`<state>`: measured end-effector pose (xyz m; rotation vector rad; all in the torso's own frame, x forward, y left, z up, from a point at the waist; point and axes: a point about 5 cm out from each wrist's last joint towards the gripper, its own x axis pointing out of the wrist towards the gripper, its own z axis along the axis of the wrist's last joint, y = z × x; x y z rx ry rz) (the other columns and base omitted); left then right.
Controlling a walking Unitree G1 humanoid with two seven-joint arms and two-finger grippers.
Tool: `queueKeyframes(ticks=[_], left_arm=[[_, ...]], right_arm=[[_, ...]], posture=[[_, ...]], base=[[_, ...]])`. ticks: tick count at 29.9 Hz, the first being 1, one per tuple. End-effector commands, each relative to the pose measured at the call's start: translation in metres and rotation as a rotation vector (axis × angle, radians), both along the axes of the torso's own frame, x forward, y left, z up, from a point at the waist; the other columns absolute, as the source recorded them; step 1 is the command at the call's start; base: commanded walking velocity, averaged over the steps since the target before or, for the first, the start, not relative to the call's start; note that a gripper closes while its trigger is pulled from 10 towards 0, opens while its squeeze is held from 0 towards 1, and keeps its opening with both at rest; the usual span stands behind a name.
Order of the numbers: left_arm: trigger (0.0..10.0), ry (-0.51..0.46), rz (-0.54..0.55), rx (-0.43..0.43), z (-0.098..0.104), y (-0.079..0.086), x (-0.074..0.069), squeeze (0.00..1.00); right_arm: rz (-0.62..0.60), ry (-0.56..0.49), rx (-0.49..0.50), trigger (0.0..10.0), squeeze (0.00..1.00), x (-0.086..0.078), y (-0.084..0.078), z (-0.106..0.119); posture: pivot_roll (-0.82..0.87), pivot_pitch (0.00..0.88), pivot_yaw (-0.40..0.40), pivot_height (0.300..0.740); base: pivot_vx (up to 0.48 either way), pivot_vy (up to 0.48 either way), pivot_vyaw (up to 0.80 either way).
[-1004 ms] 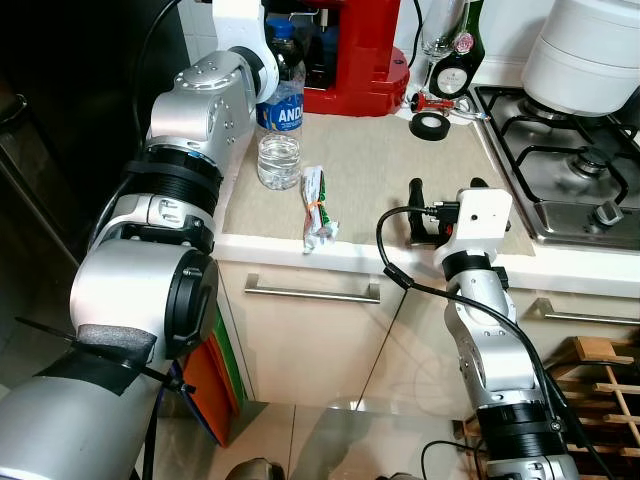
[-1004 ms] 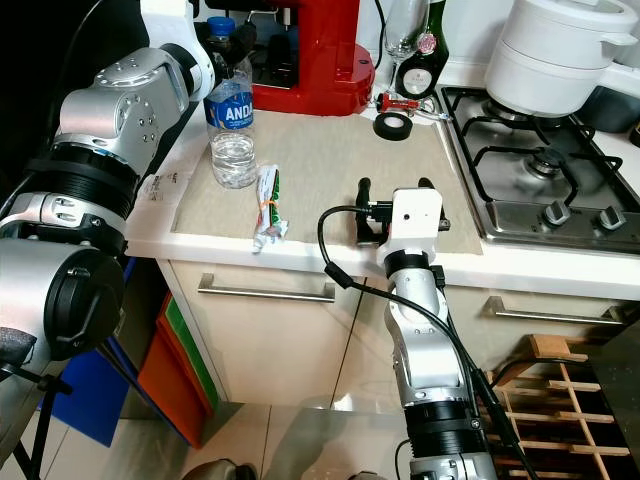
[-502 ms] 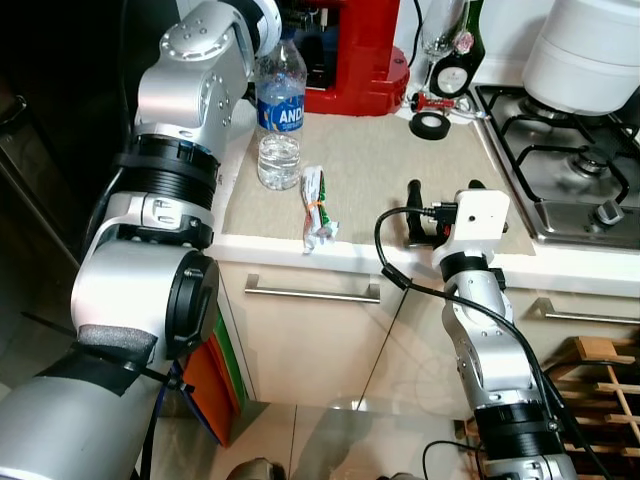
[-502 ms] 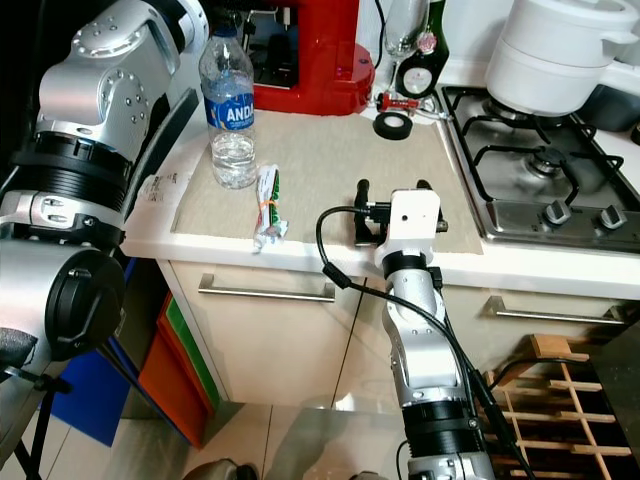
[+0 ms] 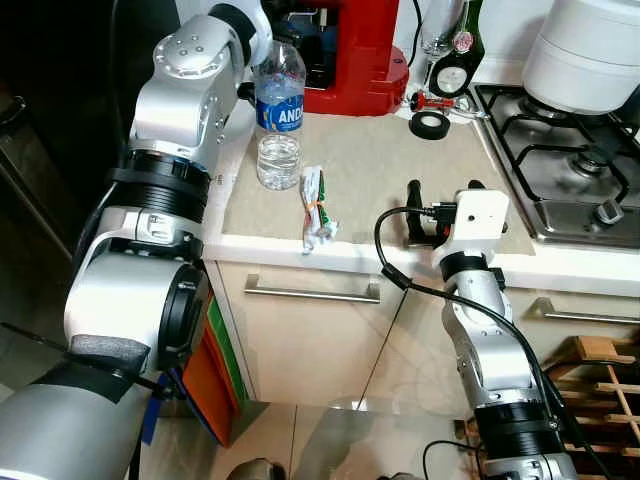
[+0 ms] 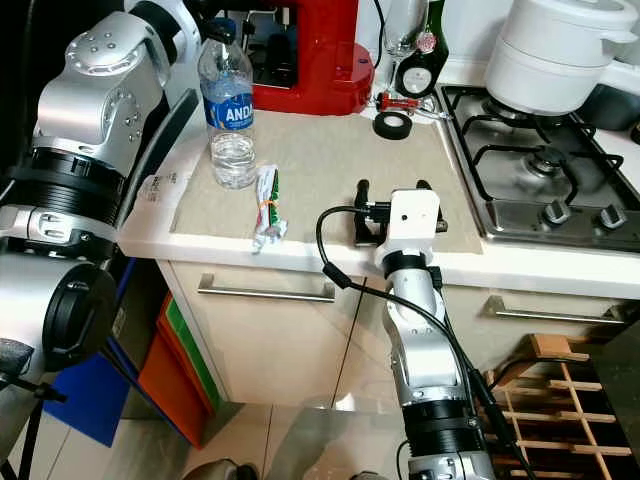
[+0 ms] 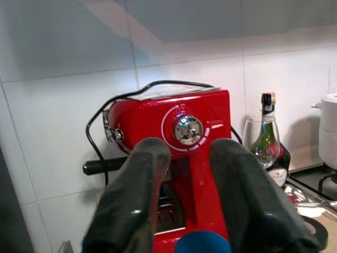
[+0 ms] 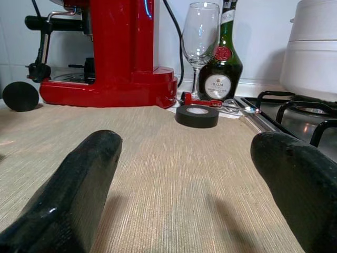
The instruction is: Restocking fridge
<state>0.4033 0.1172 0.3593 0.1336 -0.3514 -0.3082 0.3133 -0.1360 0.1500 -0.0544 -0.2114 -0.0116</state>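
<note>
Water bottle (image 5: 279, 118) upright on the beige mat (image 5: 380, 170), near its back left corner, blue label facing forward, water low in the bottom part. Just right of it, a small tied packet (image 5: 318, 208) lying flat, reaching toward the counter's front edge. Directly behind the bottle, a red coffee machine (image 5: 355, 55); in the left wrist view, blue cap (image 7: 202, 243) just below and between the two black fingers (image 7: 134, 200).

Left gripper (image 7: 184, 197) raised above the bottle's top, close to the cap, fingers slightly parted, gripping nothing. Left arm (image 5: 185, 110) bent up along the counter's left edge.

Right gripper (image 5: 442, 205) held low above the mat's front right part, well apart from the bottle, fingers spread wide and empty, pointing toward the back of the counter.

Farther back: a roll of black tape (image 5: 431, 124) on the mat, a dark green bottle (image 5: 458, 60) and a wine glass (image 8: 200, 31) by the wall. To the right, a gas hob (image 5: 570, 165) with a large white pot (image 5: 590, 50) on it. Below the counter, cream drawers with a metal handle (image 5: 312, 292).
</note>
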Motion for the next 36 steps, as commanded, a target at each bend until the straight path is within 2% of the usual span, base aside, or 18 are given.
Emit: queueKeyframes(ticks=[1,9,14,19,25,33,36], left_arm=[[10.0,-0.020,0.009,0.005,0.003,0.002,-0.002,1.00],[10.0,-0.091,0.006,0.027,0.014,0.000,-0.006,1.00],[10.0,-0.097,0.006,0.032,0.018,0.001,-0.005,1.00],[10.0,-0.024,0.020,0.022,0.010,0.005,0.002,1.00],[10.0,0.121,0.027,-0.014,-0.013,0.008,0.013,1.00],[10.0,0.165,0.040,0.033,-0.019,0.001,0.019,1.00],[10.0,0.173,0.043,0.040,-0.019,0.001,0.020,1.00]], right_arm=[[0.001,-0.004,-0.009,10.0,0.00,0.000,-0.001,0.000],[0.007,-0.005,-0.026,10.0,0.00,0.000,-0.002,0.000],[0.017,-0.009,-0.037,10.0,0.00,0.000,-0.002,0.002],[0.017,-0.017,-0.040,10.0,0.00,0.004,-0.003,0.005],[0.023,-0.030,-0.027,10.0,0.00,0.015,0.003,0.011],[0.035,-0.038,-0.005,10.0,0.00,0.030,0.011,0.020],[0.039,-0.044,-0.005,10.0,0.00,0.030,0.013,0.021]], posture=[[-0.01,0.000,0.016,0.740],[-0.02,0.000,0.003,0.740],[-0.02,0.000,-0.004,0.740],[-0.02,0.000,0.002,0.740],[0.00,0.000,0.023,0.740],[0.02,0.000,0.067,0.740],[0.02,0.000,0.075,0.740]], base=[[0.000,0.000,0.00],[0.000,0.000,0.00],[0.000,0.000,0.00],[0.000,0.000,0.00],[0.000,0.000,0.00],[0.000,0.000,0.00],[0.000,0.000,0.00]])
